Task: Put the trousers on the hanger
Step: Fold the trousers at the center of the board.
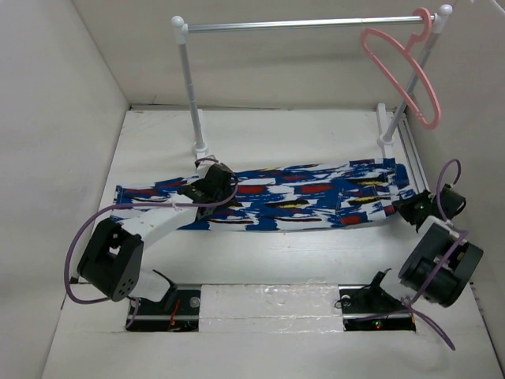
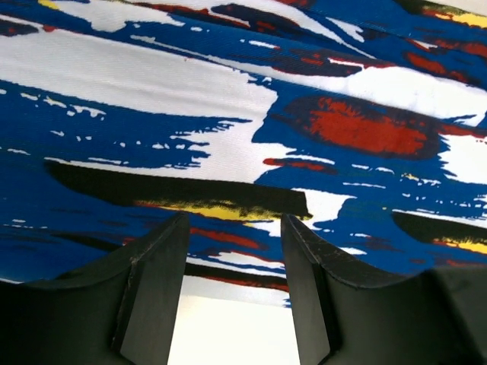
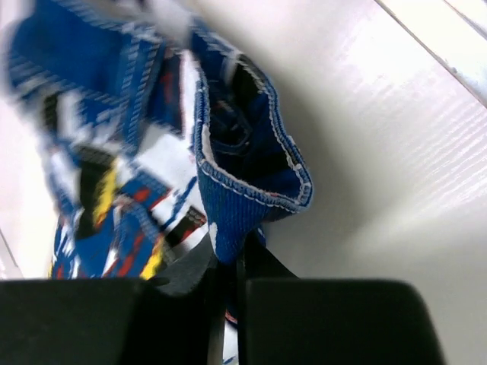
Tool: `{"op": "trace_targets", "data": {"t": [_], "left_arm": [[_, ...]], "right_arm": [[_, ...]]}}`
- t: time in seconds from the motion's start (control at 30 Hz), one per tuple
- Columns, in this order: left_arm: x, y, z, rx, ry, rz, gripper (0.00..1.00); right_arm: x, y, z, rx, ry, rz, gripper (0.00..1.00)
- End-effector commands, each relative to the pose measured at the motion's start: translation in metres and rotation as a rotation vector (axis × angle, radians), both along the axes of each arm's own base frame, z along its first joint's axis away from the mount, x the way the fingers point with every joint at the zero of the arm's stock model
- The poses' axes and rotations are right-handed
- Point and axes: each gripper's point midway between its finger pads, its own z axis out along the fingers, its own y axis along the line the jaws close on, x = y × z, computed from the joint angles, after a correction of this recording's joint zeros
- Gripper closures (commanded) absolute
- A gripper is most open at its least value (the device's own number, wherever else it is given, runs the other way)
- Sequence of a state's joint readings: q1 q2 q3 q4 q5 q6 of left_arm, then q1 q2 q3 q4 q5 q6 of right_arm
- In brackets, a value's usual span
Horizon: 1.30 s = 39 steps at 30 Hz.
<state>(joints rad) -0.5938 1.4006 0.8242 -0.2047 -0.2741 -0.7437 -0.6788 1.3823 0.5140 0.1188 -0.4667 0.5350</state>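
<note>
The trousers (image 1: 300, 197) lie flat across the table, blue with white, red, black and yellow print. The pink hanger (image 1: 398, 59) hangs by its hook at the right end of the silver rail. My left gripper (image 1: 215, 188) is open, low over the trousers' left part; in the left wrist view the fingers (image 2: 156, 293) straddle the cloth's near edge (image 2: 243, 277) with bare table between them. My right gripper (image 1: 409, 207) is shut on the trousers' right-end hem (image 3: 251, 198), which is lifted and bunched.
The silver rail (image 1: 300, 25) on white posts (image 1: 192, 87) stands at the back. White walls close in the table on the left, back and right; the right wall is close beside my right gripper.
</note>
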Motion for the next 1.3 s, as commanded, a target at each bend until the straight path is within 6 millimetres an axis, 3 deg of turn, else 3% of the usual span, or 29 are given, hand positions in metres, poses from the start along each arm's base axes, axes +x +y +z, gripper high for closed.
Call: {"op": "trace_targets", "data": {"t": [0.0,0.03,0.07,0.1,0.13,0.2,0.23,0.3,0.33,0.37,0.47,0.5,0.53,0.57,0.6,0.7,0.73,0.87,0.9,0.97,1.0,1.1,1.13,1.2,1.23,1.27], "left_arm": [[-0.005,0.007,0.006,0.004,-0.017,0.012,0.53],[-0.006,0.008,0.006,0.009,-0.014,0.014,0.53],[-0.005,0.008,0.008,0.007,-0.017,0.014,0.54],[-0.005,0.008,0.01,0.004,-0.021,0.012,0.54],[-0.005,0.007,0.013,0.003,-0.031,-0.004,0.62],[-0.011,-0.001,0.013,-0.032,-0.026,-0.057,0.85],[-0.009,-0.002,0.017,-0.036,-0.044,-0.065,0.88],[-0.017,-0.01,0.011,-0.077,-0.021,-0.111,0.95],[-0.018,-0.014,0.01,-0.097,-0.027,-0.126,1.0],[-0.022,-0.015,0.005,-0.105,-0.013,-0.138,1.0],[-0.031,-0.03,-0.005,-0.123,0.014,-0.172,1.0],[-0.033,-0.034,-0.008,-0.14,0.028,-0.184,1.0],[-0.035,-0.043,-0.009,-0.163,0.03,-0.206,1.0],[-0.04,-0.051,-0.01,-0.193,0.043,-0.232,1.0],[-0.042,-0.056,-0.011,-0.21,0.047,-0.235,1.0],[-0.047,-0.07,-0.013,-0.222,0.047,-0.255,1.0],[-0.049,-0.074,-0.015,-0.22,0.053,-0.258,1.0],[-0.054,-0.103,-0.012,-0.258,0.033,-0.307,1.0],[-0.057,-0.11,-0.014,-0.261,0.038,-0.32,1.0],[-0.064,-0.128,-0.022,-0.244,0.055,-0.349,1.0],[-0.072,-0.14,-0.039,-0.206,0.095,-0.37,1.0],[-0.071,-0.154,-0.043,-0.204,0.101,-0.377,1.0],[-0.076,-0.158,-0.057,-0.184,0.13,-0.387,1.0],[-0.073,-0.177,-0.054,-0.209,0.13,-0.4,1.0],[-0.075,-0.184,-0.063,-0.207,0.15,-0.411,1.0],[-0.077,-0.207,-0.053,-0.248,0.144,-0.445,1.0]], "right_arm": [[0.006,0.009,0.05,-0.149,-0.096,0.098,0.99],[-0.003,0.021,0.053,-0.154,-0.069,0.129,1.0],[-0.003,0.043,0.077,-0.213,-0.127,0.189,1.0],[-0.005,0.051,0.086,-0.249,-0.137,0.199,1.0],[-0.016,0.066,0.086,-0.24,-0.111,0.22,1.0],[-0.023,0.1,0.129,-0.296,-0.259,0.258,1.0],[-0.025,0.109,0.125,-0.28,-0.242,0.269,1.0],[-0.03,0.127,0.158,-0.304,-0.329,0.295,1.0],[-0.032,0.146,0.164,-0.301,-0.334,0.341,1.0],[-0.032,0.154,0.186,-0.309,-0.371,0.358,1.0],[-0.032,0.188,0.212,-0.313,-0.405,0.452,1.0],[-0.029,0.189,0.237,-0.337,-0.447,0.43,1.0],[-0.029,0.206,0.242,-0.339,-0.447,0.478,1.0],[-0.027,0.207,0.252,-0.357,-0.453,0.462,1.0],[-0.026,0.211,0.278,-0.37,-0.503,0.456,1.0],[-0.014,0.214,0.294,-0.43,-0.494,0.462,1.0],[-0.013,0.214,0.31,-0.448,-0.52,0.468,1.0],[-0.005,0.207,0.331,-0.477,-0.56,0.48,1.0],[-0.003,0.198,0.335,-0.485,-0.563,0.456,1.0],[-0.005,0.194,0.347,-0.492,-0.598,0.48,1.0],[-0.006,0.18,0.354,-0.517,-0.604,0.473,1.0],[-0.009,0.176,0.368,-0.525,-0.632,0.503,1.0],[-0.008,0.165,0.372,-0.547,-0.629,0.484,1.0],[-0.012,0.163,0.385,-0.557,-0.652,0.505,1.0],[-0.012,0.158,0.391,-0.576,-0.658,0.499,1.0],[-0.012,0.157,0.394,-0.585,-0.664,0.504,1.0]]}}
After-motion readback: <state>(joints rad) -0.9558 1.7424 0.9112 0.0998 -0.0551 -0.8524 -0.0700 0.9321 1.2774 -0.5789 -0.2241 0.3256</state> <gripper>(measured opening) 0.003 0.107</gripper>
